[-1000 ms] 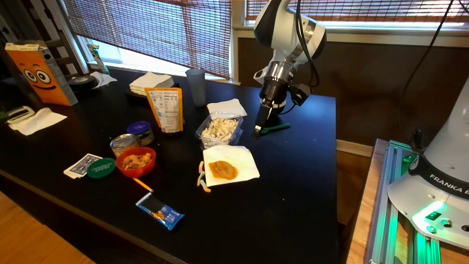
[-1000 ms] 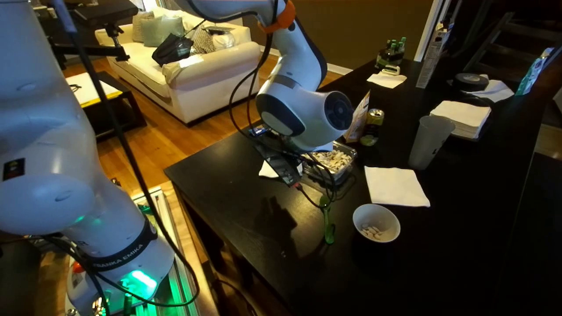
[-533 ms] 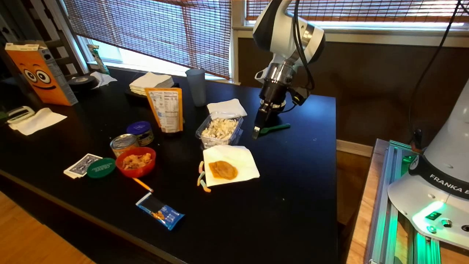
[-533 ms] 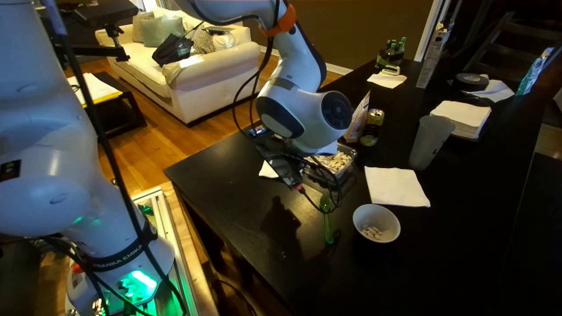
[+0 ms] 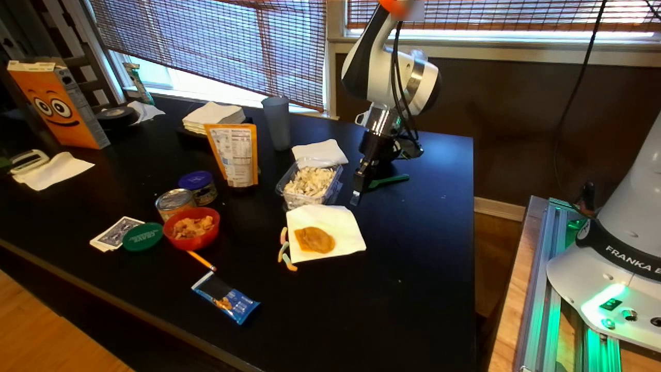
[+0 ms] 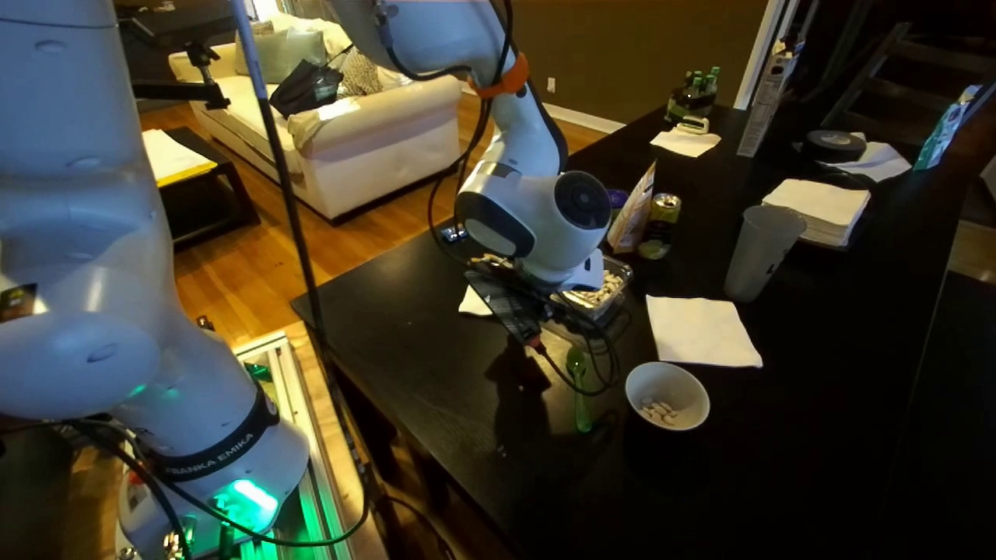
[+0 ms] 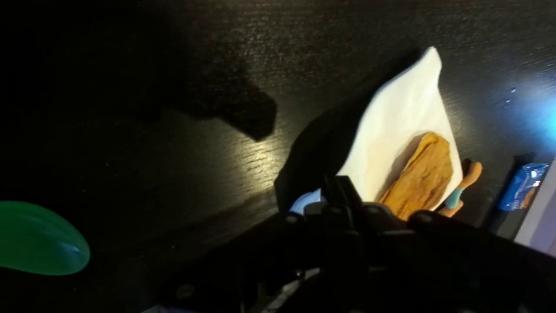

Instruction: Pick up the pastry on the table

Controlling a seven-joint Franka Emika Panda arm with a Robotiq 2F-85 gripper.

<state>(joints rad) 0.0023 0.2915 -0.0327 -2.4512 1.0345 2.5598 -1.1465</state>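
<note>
The golden-brown pastry (image 5: pixel 316 239) lies flat on a white paper napkin (image 5: pixel 347 232) on the black table (image 5: pixel 403 305). In the wrist view the pastry (image 7: pixel 420 178) shows at the right, its near end covered by the gripper, and one napkin (image 7: pixel 397 108) corner curls up. My gripper (image 5: pixel 356 196) points down above the table, just beyond the napkin's far right corner and apart from the pastry. Its fingertips meet in the wrist view, so the gripper (image 7: pixel 340 184) is shut with nothing held. In an exterior view the arm hides the pastry and fingertips.
A clear box (image 5: pixel 289 188) of pale pieces stands close beside the gripper. A green spoon (image 5: pixel 391 180) lies behind it. Gummy worms (image 5: pixel 285 254) touch the napkin's left side. A white bowl (image 6: pixel 668 393), a red bowl (image 5: pixel 201 242) and a blue packet (image 5: pixel 235 305) stand farther off.
The arm has come lower, and the gripper has shifted slightly toward the napkin. Its jaws have shut. The pastry and the other items have stayed where they were.
</note>
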